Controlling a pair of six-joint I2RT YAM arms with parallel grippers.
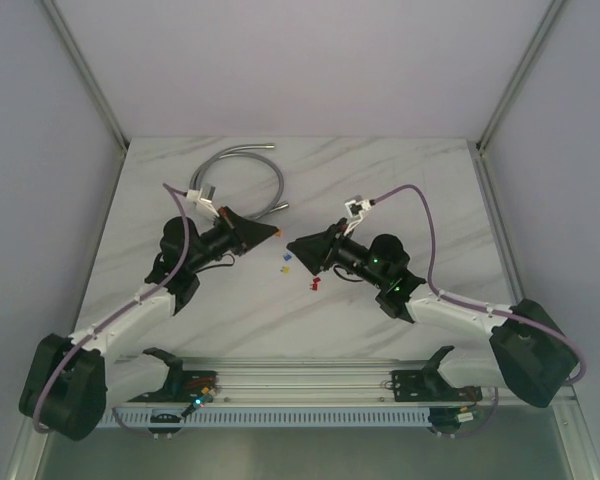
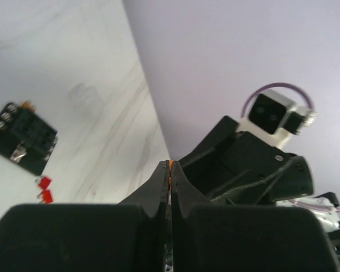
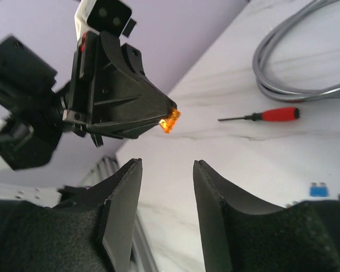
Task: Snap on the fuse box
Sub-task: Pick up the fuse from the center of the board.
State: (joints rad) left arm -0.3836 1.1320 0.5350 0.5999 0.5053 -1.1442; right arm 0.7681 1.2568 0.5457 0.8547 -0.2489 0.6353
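The left arm [image 1: 120, 320] rose from its base at 7 o'clock in the top view and reached in toward the middle of the counter. The right arm [image 1: 460, 310] did the same from 4 o'clock. The two wrists faced each other near the centre. The left gripper [image 1: 273, 232] pointed toward 3 o'clock, its jaws pressed together on a small orange fuse [image 3: 170, 120] that stuck out at their tips. The right gripper [image 3: 167, 164] pointed toward 9 o'clock, its jaws standing apart with nothing between them. Its tips were near the left gripper's tips but not touching them.
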